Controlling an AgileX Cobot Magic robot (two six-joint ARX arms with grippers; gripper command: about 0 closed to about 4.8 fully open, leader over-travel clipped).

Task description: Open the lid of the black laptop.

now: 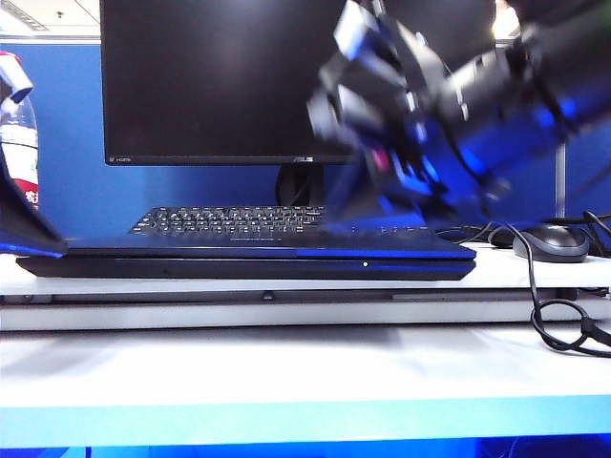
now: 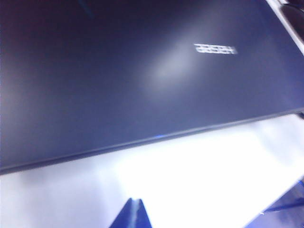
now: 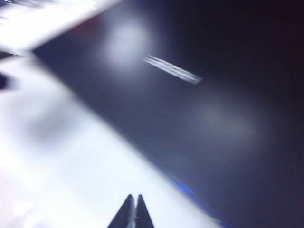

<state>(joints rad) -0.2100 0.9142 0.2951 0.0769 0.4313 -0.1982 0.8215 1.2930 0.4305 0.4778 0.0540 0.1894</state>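
Observation:
The black laptop (image 1: 248,260) lies flat on the white table (image 1: 286,363), a small white light on its front edge. Its lid (image 2: 118,80) is down against the base, and the white logo (image 2: 214,49) shows on top. The left gripper (image 2: 135,202) is shut on nothing and hangs over the white table just off the lid's edge; in the exterior view it is the dark shape at the laptop's left end (image 1: 52,243). My right gripper (image 3: 134,197) is also shut and empty, over the table beside the lid (image 3: 213,118). Its arm is a blur above the laptop's right half (image 1: 377,196).
A large black ASUS monitor (image 1: 220,86) stands behind, with a separate black keyboard (image 1: 229,221) in front of it. A grey mouse (image 1: 551,243) and black cables (image 1: 563,329) lie at the right. A water bottle (image 1: 19,143) stands at the far left.

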